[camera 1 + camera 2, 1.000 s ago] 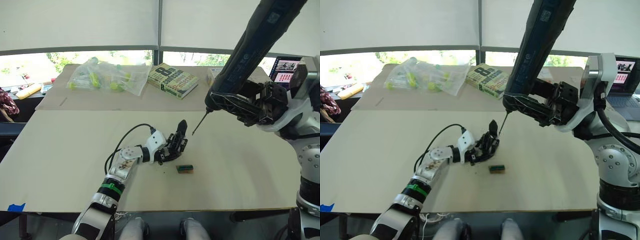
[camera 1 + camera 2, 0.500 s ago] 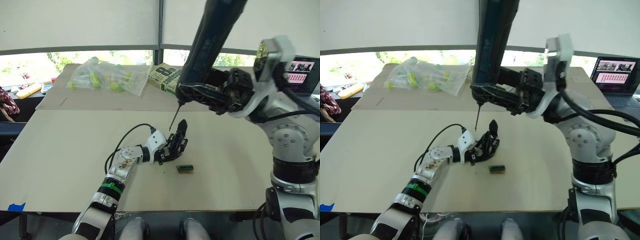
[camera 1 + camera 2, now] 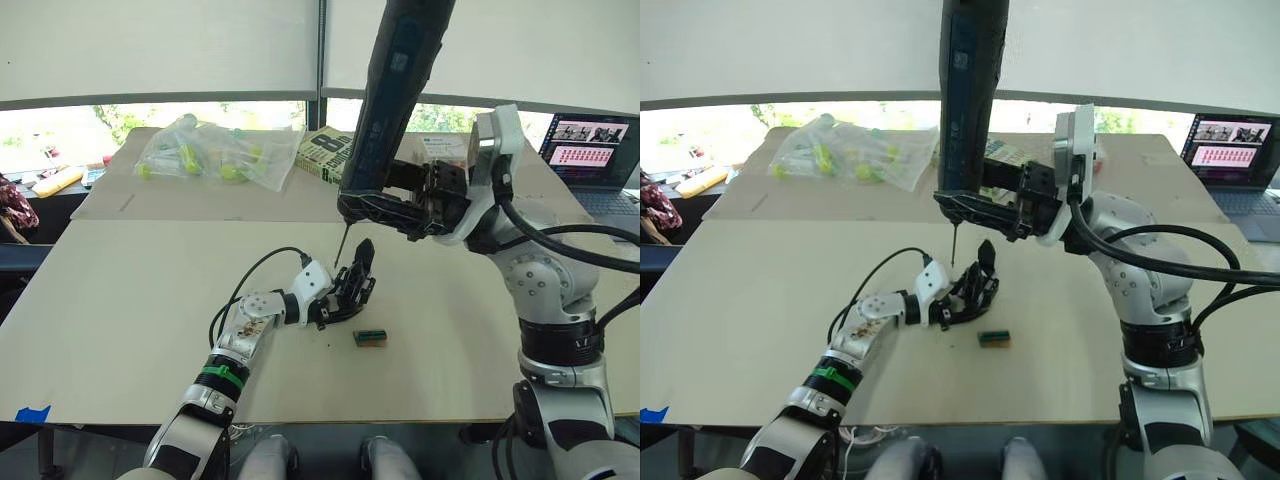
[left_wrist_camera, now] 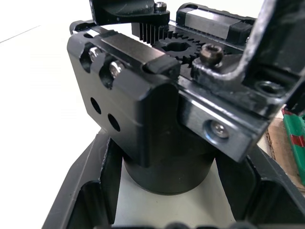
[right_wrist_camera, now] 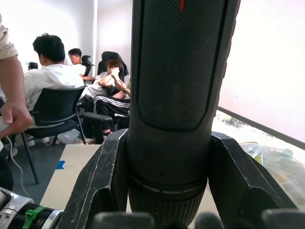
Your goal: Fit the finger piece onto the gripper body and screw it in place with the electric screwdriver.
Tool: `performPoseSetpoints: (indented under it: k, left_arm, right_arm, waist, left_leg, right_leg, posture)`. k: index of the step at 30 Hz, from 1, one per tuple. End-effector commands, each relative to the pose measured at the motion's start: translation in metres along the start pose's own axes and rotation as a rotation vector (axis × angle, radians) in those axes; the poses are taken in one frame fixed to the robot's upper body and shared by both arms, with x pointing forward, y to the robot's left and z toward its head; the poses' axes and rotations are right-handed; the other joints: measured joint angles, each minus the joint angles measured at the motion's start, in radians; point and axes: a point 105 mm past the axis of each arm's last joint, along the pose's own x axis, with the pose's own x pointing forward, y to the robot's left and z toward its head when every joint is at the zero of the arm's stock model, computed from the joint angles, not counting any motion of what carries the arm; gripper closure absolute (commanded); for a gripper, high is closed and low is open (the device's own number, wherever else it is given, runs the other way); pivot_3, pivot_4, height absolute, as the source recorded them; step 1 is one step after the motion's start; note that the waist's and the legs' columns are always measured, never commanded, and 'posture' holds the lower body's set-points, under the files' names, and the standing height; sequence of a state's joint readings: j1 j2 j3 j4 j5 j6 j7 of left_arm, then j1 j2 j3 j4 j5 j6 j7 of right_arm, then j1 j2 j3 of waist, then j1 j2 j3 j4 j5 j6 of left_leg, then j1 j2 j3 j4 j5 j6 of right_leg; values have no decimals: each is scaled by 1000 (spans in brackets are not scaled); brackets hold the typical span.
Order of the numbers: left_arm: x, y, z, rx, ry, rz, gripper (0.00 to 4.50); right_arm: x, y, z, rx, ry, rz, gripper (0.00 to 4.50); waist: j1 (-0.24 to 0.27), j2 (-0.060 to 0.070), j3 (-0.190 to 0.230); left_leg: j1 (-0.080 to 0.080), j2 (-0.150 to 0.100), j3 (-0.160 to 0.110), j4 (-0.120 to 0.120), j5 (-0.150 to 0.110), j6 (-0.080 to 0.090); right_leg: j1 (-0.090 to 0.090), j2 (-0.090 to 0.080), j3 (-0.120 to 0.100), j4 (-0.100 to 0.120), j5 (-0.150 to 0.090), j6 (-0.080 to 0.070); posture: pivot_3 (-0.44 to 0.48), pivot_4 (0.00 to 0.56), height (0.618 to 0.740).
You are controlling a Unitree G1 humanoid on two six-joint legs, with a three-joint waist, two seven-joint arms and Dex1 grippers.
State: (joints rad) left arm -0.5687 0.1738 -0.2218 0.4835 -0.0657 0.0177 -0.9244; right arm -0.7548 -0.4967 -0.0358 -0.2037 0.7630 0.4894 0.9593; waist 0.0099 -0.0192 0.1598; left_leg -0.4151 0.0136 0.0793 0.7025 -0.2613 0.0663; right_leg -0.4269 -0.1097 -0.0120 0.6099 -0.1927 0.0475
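The gripper body (image 3: pixel 350 290), a small black assembly with an upright pointed finger, rests on the table with my left gripper (image 3: pixel 340 300) shut on its round base. In the left wrist view its gear, rails and screws (image 4: pixel 157 95) sit between my fingers (image 4: pixel 86 191). The finger piece is out of view as a separate part. My right gripper (image 3: pixel 400 210) is shut on the electric screwdriver (image 3: pixel 395 90), which stands nearly upright with its bit tip just above the body's left side. In the right wrist view my fingers (image 5: pixel 100 181) clamp the screwdriver barrel (image 5: pixel 181 95).
A small green and brown block (image 3: pixel 370 338) lies just right of the body. At the back are a plastic bag (image 3: pixel 215 155), a book (image 3: pixel 340 160) and a laptop (image 3: pixel 585 150). Seated people (image 5: pixel 52 81) are in the room.
My right arm has swung the screwdriver leftward and more upright, bringing its bit from right of the gripper body to just above it. The left gripper and body have stayed put.
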Motion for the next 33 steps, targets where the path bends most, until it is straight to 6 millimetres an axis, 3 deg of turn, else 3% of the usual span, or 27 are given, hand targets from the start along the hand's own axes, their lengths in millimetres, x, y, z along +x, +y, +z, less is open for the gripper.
performPoseSetpoints:
  k: [1, 33]
  left_arm:
    - [-1, -7, -16, -34, 46, -25, 2200]
    - [-1, -12, -18, -51, 59, -39, 2200]
  right_arm:
    - [-2, 3, 9, -63, -35, 14, 2550]
    - [-2, 11, -20, -64, 39, 10, 2550]
  waist:
    - [0, 0, 0]
    - [-2, 0, 0]
  left_leg:
    - [0, 0, 0, 0, 0, 0]
    - [0, 0, 0, 0, 0, 0]
  right_leg:
    - [0, 0, 0, 0, 0, 0]
    - [0, 0, 0, 0, 0, 0]
  posture:
    - [0, 150, 740]
    - [0, 150, 740]
